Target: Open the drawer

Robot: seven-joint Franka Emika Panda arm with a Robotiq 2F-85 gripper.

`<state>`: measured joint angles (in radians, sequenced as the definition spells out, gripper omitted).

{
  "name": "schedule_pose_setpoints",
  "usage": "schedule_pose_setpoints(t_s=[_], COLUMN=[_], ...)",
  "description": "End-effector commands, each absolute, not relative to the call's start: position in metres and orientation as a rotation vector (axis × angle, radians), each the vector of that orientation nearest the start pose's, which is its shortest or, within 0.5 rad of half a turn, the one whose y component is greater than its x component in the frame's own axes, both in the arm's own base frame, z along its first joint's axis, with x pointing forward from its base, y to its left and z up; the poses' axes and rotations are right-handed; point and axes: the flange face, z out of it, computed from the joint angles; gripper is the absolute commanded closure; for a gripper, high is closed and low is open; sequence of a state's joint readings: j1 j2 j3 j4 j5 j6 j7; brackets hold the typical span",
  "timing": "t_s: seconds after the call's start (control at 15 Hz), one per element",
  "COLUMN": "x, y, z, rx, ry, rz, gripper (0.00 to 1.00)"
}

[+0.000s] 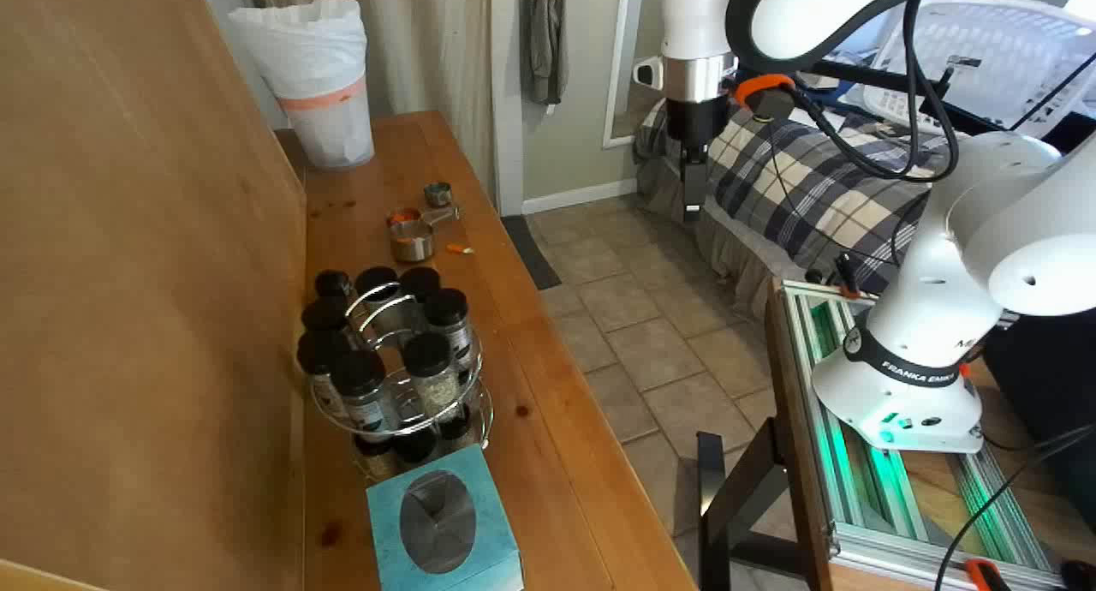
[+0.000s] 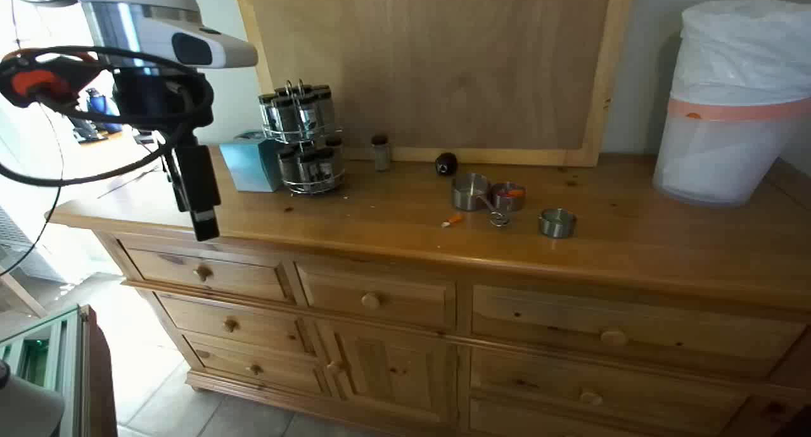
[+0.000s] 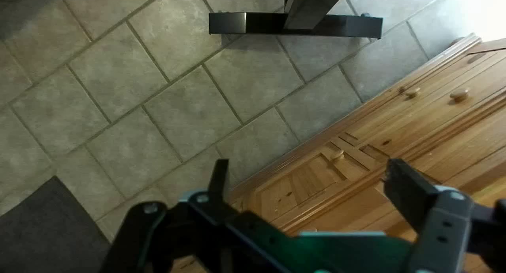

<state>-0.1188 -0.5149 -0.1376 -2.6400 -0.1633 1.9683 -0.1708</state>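
The drawers are shut in the light brown wooden dresser, each with a flat panel and round knob. In an exterior view, the top row has a left drawer (image 2: pixel 253 278), a middle drawer (image 2: pixel 412 301) and a right drawer (image 2: pixel 538 323); which one is meant I cannot tell. The wrist view shows lower drawers (image 3: pixel 435 103) and part of the top row, partly covered by the gripper. My gripper (image 3: pixel 305 164) is open and empty, fingers wide apart, pointing down. In the exterior views, the gripper (image 1: pixel 692 205) (image 2: pixel 206 229) hangs in front of the dresser, apart from it.
On the dresser top (image 2: pixel 380 225) stand a spice rack (image 2: pixel 307 139), a blue tissue box (image 2: pixel 252 164), metal measuring cups (image 2: pixel 470 192) and a white lined bin (image 2: pixel 716 139). A black table leg foot (image 3: pixel 261 23) stands on the tiled floor. A plaid bed (image 1: pixel 822 180) is behind the arm.
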Motion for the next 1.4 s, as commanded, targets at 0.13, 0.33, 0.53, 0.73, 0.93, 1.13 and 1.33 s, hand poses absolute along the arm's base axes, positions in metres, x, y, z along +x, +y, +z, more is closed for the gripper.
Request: schedule_pose_setpoints(t_s=[0.13, 0.33, 0.53, 0.73, 0.93, 1.13, 1.33], x=[0.3435, 0.3435, 0.3435, 0.3435, 0.3435, 0.3435, 0.3503], y=[-0.0987, -0.0987, -0.0987, -0.0987, -0.0987, -0.0987, -0.0951], z=[0.396, 0.396, 0.396, 0.396, 0.396, 0.396, 0.3943], rx=[-3.174, -3.174, -3.174, -3.174, -3.174, -3.174, -3.169], ry=[-0.02, -0.02, -0.02, -0.02, -0.02, -0.02, -0.019], rz=[0.272, 0.272, 0.272, 0.272, 0.272, 0.272, 0.266], gripper=[0.0, 0.0, 0.0, 0.0, 0.0, 0.0, 0.0])
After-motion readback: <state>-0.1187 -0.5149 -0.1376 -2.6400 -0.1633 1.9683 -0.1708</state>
